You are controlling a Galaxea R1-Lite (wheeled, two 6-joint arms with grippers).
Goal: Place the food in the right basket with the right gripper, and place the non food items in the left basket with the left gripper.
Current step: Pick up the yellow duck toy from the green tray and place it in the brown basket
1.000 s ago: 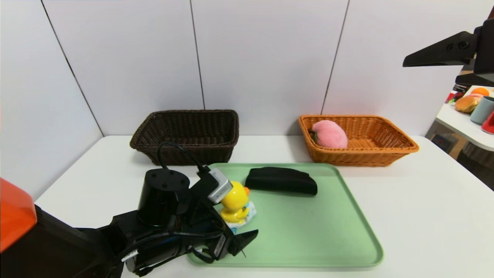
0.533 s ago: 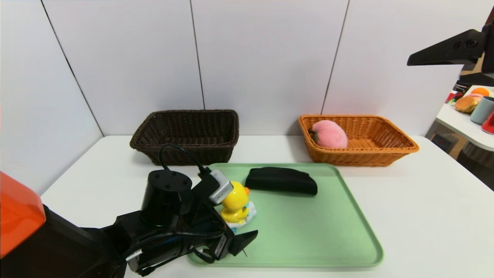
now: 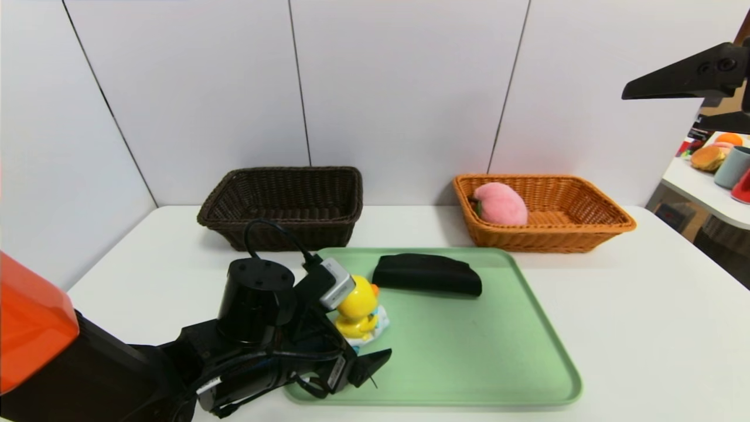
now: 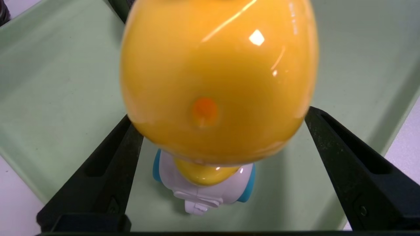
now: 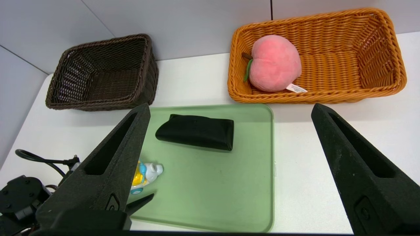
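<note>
Left Gripper Spread Wide Around the Duck, Peach in the Right Basket

Take the green tray (image 3: 469,351) as your landmark. Over its left part you have the left gripper (image 4: 218,113), fingers spread wide, one on either side of the duck toy (image 4: 218,82) (yellow, riding a white car with blue wheels). The toy stands upright on the tray; whether either fingertip touches its head, you cannot tell, but nothing shows it clamped.

Also on the tray, toward its far edge, you have the black pouch (image 3: 426,274), lying flat and apart from the duck toy.

Just beyond the tray's far left corner sits your left basket (image 3: 281,205), the dark brown one, with nothing in it. Beyond the tray's far right corner is your right basket (image 3: 545,214), orange-tan, and the pink plush peach (image 3: 501,204) rests inside, at the end nearer the dark one.

Your right gripper (image 5: 231,105) hangs high to the right of the tray, wide open and holding nothing.
</note>
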